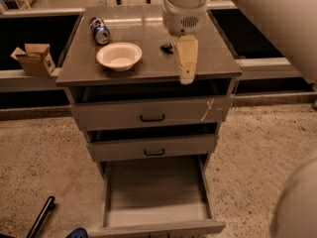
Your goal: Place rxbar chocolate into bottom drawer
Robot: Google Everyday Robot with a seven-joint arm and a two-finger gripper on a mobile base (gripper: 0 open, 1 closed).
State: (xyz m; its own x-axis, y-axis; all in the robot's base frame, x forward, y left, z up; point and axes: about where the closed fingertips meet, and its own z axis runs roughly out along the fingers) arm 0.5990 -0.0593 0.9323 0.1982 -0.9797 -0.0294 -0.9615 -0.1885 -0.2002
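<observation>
Progress is slight: your bottom drawer (154, 195) stands open at the lower centre of the frame with nothing on its floor, while the rxbar chocolate (168, 46) lies on the cabinet top (148, 29) at upper centre, right of the white bowl (119, 56) and not yet lifted. Your gripper (186, 72) hangs over the front of that top, just right of the bar; you cannot tell from here whether it is open or closed, though it seems to carry nothing. Grasp, carry and release all remain.
</observation>
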